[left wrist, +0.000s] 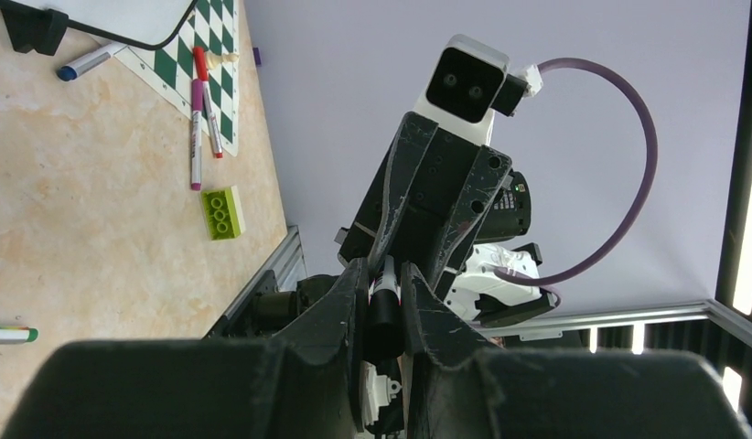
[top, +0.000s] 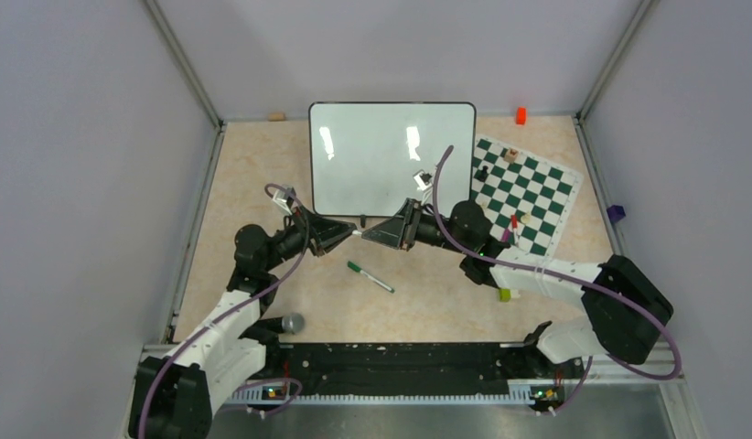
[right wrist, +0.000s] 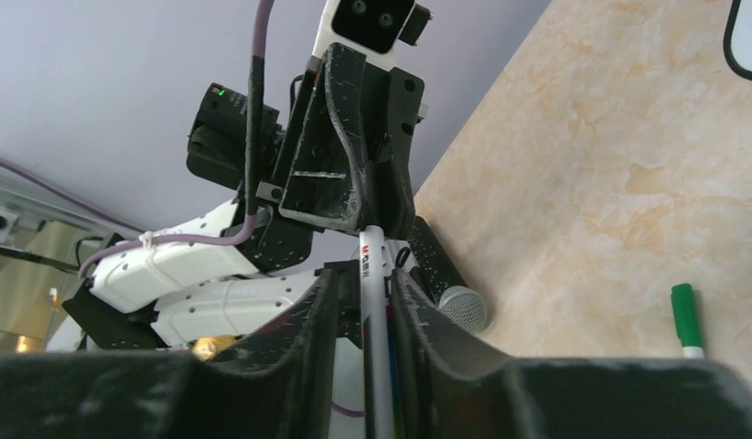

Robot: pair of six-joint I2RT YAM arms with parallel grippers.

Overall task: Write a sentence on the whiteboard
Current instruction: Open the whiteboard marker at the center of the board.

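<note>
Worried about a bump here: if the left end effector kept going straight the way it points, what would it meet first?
Most likely the right end effector, which faces it tip to tip across the marker that runs between them. The left end effector grips that marker's dark end.

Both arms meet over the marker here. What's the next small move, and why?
Probably close the right pincer firmly on the white barrel of the marker. The left pincer clamps its black end, the right one seems to bracket the barrel loosely, and the whiteboard is blank, so a firm two-sided grip seems needed before uncapping.
</note>
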